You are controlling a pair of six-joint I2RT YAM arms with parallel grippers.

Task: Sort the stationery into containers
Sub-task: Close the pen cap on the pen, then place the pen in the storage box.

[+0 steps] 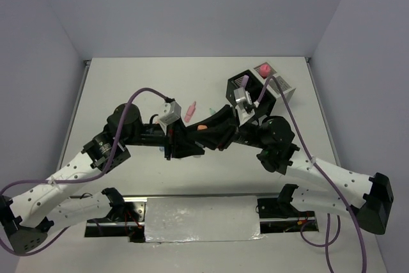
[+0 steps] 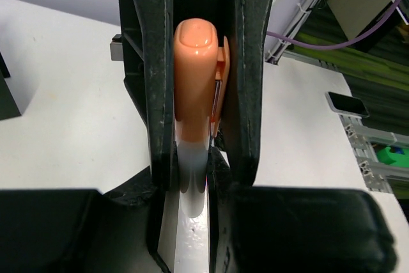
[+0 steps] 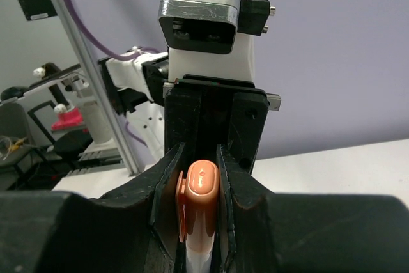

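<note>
Fingers of left gripper and right gripper both clamp the orange highlighter, likely light, stiff, slick; hold mid-barrel.

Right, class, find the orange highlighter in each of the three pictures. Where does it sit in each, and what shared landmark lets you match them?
Top view: the orange highlighter is a small orange spot near the picture's centre.
Left wrist view: centre, upright, orange cap on top.
Right wrist view: bottom centre, orange cap upward.
Shared landmark: the black fingers pressed against both sides of it.
</note>
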